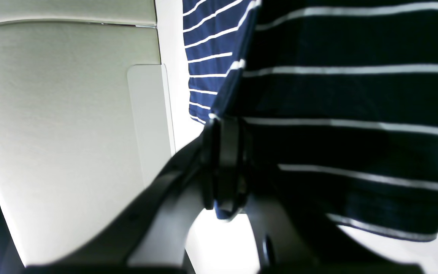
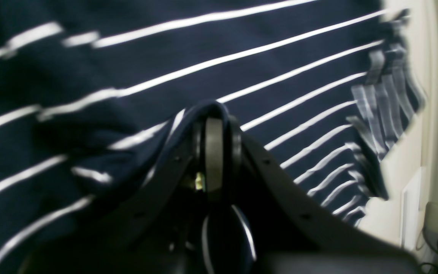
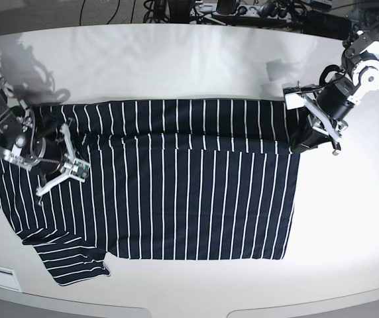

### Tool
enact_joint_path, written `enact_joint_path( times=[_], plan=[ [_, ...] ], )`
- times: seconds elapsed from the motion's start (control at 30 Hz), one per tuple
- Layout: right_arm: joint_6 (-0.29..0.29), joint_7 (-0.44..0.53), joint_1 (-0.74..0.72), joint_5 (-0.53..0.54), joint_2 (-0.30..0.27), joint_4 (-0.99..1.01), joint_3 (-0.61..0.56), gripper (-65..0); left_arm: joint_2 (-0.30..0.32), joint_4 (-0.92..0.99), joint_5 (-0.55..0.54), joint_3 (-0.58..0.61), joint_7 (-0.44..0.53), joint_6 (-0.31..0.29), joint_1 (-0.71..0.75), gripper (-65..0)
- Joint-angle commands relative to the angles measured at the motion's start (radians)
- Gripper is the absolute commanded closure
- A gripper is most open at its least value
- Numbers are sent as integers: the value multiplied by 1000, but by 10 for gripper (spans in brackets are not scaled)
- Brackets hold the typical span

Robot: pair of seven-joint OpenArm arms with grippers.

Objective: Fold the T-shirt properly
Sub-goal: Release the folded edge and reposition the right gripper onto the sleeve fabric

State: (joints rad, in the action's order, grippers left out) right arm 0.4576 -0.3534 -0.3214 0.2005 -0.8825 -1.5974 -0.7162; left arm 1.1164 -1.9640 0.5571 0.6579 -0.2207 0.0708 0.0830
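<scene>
Striped T-shirt (image 3: 189,199), long axis left to right

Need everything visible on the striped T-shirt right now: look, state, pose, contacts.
The T-shirt is dark navy with thin, evenly spaced white stripes, apparently soft knit. It lies spread over the white table, its far edge turned over into a long band. One short sleeve sticks out at the near corner on the base view's left, stripes running crosswise to the body's. The left hand and right hand both pinch it, raising small folds.
</scene>
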Motion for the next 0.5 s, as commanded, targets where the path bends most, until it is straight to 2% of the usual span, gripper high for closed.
enact_joint_path(
  times=[0.0, 0.17, 0.33, 0.37, 0.47],
  plan=[
    [-2, 8, -40, 21, -19, -10, 13, 0, 22, -12, 6, -11, 3, 24, -11, 0],
    [14, 1, -89, 82, -18, -10, 13, 0, 22, -12, 6, -11, 3, 24, -11, 0],
    [14, 0, -91, 84, -18, -10, 13, 0, 22, -12, -21, -11, 3, 24, -11, 0],
    [7, -2, -91, 84, -19, -10, 13, 0, 22, -12, -21, -11, 3, 24, -11, 0],
    [-68, -7, -91, 84, -18, -10, 13, 0, 22, -12, -19, -11, -16, 42, -12, 0]
  ],
)
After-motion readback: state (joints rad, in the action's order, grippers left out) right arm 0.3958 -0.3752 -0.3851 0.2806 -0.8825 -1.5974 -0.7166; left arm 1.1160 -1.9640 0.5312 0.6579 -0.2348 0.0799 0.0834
